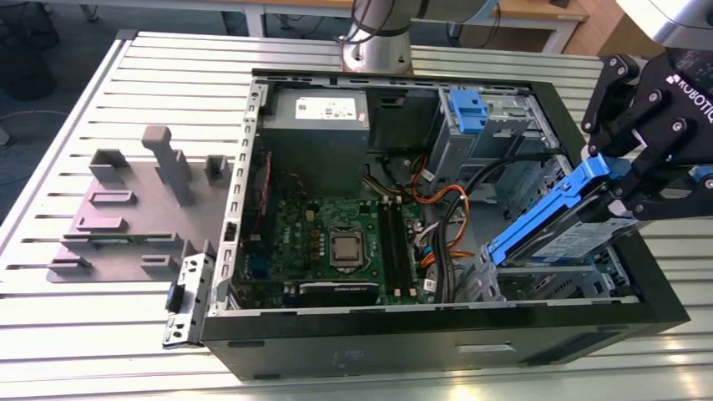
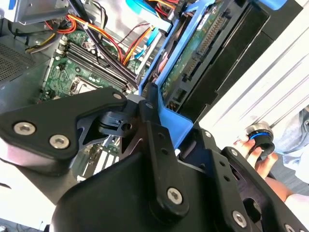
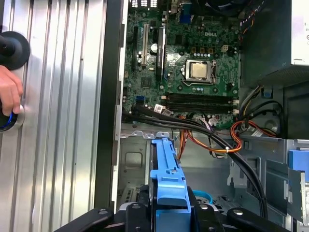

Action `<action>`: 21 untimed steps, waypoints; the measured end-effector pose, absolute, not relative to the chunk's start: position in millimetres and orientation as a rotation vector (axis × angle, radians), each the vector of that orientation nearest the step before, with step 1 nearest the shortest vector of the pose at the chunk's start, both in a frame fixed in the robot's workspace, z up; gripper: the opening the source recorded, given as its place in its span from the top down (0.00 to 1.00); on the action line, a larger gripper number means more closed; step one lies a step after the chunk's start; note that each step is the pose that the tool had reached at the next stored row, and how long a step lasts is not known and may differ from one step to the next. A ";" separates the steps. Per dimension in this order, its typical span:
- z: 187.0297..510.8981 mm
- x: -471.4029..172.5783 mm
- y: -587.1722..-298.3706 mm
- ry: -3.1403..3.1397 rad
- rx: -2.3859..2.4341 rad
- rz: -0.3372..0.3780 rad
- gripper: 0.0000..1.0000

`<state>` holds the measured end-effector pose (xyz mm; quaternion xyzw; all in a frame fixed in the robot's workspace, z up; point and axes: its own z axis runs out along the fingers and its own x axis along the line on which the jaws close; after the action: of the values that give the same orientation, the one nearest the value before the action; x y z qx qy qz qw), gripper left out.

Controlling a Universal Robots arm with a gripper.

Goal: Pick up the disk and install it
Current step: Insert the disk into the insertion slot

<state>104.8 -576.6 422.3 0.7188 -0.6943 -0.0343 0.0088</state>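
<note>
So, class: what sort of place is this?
Probably a robotics lab or test bench: an open computer case lies on a slatted metal table, and the end effector grips the disk above it.

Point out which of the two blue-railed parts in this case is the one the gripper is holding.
The disk, tilted above the bay at the exterior view's right, clamped by the gripper. The other, the blue caddy clip, sits untouched in the upper bay.
</note>
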 end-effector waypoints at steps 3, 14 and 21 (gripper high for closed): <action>422.3 104.8 -576.5 -2.169 2.246 -0.107 0.63; 422.3 105.0 -576.5 -2.169 2.246 -0.107 0.50; 426.8 104.8 -576.5 -2.169 2.246 -0.106 0.50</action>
<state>104.8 -576.5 426.8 0.7188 -0.6943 -0.0341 0.0086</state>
